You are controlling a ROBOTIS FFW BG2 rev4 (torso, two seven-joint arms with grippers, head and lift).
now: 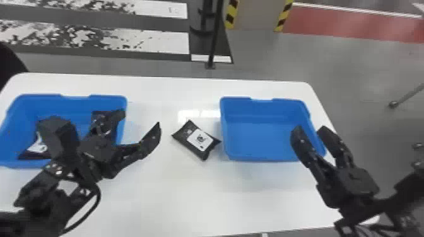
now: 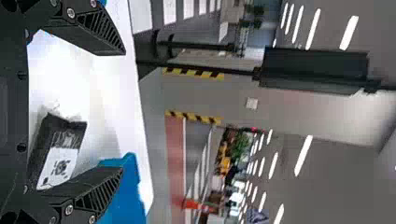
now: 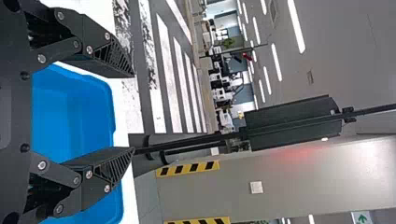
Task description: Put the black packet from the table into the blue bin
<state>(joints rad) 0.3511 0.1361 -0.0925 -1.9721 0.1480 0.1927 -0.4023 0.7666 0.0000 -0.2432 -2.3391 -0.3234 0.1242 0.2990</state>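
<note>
Plainly, the left gripper (image 1: 139, 120) is the tool best placed for this pick; its two black fingers are spread wide with nothing between them, over the packet's left, and their reach slants forward and to the right; the right gripper (image 1: 309, 128) also stands open and unloaded, over the outer side of the right-hand blue bin (image 1: 261, 156), and so is the farther of the two; the black packet (image 1: 188, 143) lies flat on the white table (image 1: 176, 198) between the two bins, label up, near the left gripper's inner fingertip and to the right of it; its long axis runs diagonally, from a far-left end to a near-right end, so the left arm's slant cuts roughly across it; the coming move, I judge, calls for a shift to the right and a descent, with the fingers straddling the two long edges; the near-right end sits just beside the right-hand bin's wall, though whether they touch I cannot tell, and a finger swung too far right could knock that wall; the left-hand blue bin (image 1: 108, 98) lies behind and under the left gripper, with a dark packet (image 1: 32, 154) in it; beyond the table's far edge, a black post (image 1: 215, 37) stands on the grey floor (image 1: 268, 56).
</note>
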